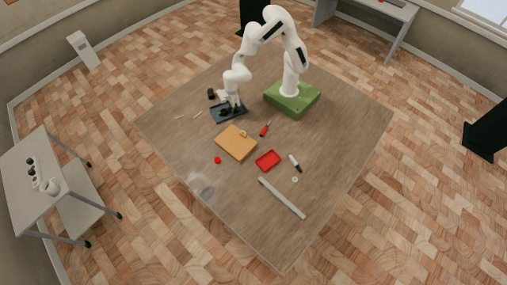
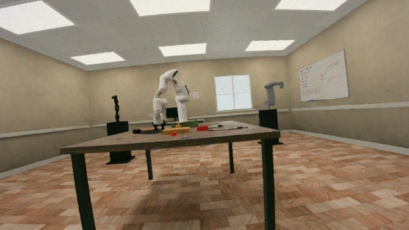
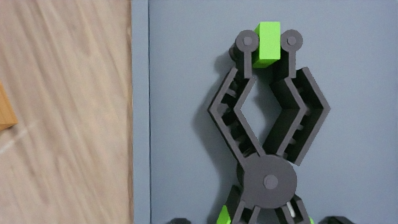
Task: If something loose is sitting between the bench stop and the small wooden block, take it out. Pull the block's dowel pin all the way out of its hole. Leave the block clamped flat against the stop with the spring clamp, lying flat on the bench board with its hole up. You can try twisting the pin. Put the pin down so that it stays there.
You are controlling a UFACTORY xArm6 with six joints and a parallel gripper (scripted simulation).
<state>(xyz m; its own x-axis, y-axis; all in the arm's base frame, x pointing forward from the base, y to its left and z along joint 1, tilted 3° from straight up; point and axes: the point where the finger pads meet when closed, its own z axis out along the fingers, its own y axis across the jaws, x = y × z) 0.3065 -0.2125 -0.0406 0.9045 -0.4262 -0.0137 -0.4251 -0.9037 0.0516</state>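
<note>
A black spring clamp (image 3: 265, 125) (image 1: 228, 112) with green jaw pads and handles lies flat in a shallow grey tray (image 3: 190, 60) (image 1: 219, 116). My gripper (image 1: 232, 106) (image 2: 158, 127) hangs open and empty straight above the clamp, with its fingertips just showing at the bottom edge of the wrist view. The orange bench board (image 1: 234, 146) (image 2: 176, 130) (image 3: 4, 114) lies a little nearer the table's front. A small wooden block (image 1: 241, 134) sits at the board's far edge. Its pin and the stop are too small to make out.
Two loose dowels (image 1: 179, 116) (image 1: 197, 114) lie left of the tray, with a black object (image 1: 211, 93) behind it. A red screwdriver (image 1: 264, 128), red tray (image 1: 268, 160), marker (image 1: 295, 162), washer (image 1: 295, 179), ruler (image 1: 281, 197) and red cap (image 1: 217, 160) lie around the board. The arm's green base (image 1: 292, 98) stands to the right.
</note>
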